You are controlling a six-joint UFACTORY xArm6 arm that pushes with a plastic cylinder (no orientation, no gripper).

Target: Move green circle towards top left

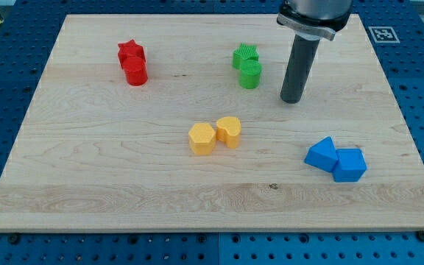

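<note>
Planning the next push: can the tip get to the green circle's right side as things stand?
Probably yes. My tip sits just right of the green circle, with bare board between them; the green star touches the circle's upper side only.

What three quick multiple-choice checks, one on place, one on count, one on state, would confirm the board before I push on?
1. Where is my tip relative to the green circle?
A. At its right
B. At its left
C. On top of it

2. How many blocks lie on the board?
A. Six
B. Eight
C. Ten

3. How does the green circle stand to the green star?
A. Far apart
B. Touching, just below it
C. Stacked on it

Answers: 1 A, the rod stands at the circle's right with a gap. 2 B, four colour pairs. 3 B, the two greens meet.
</note>
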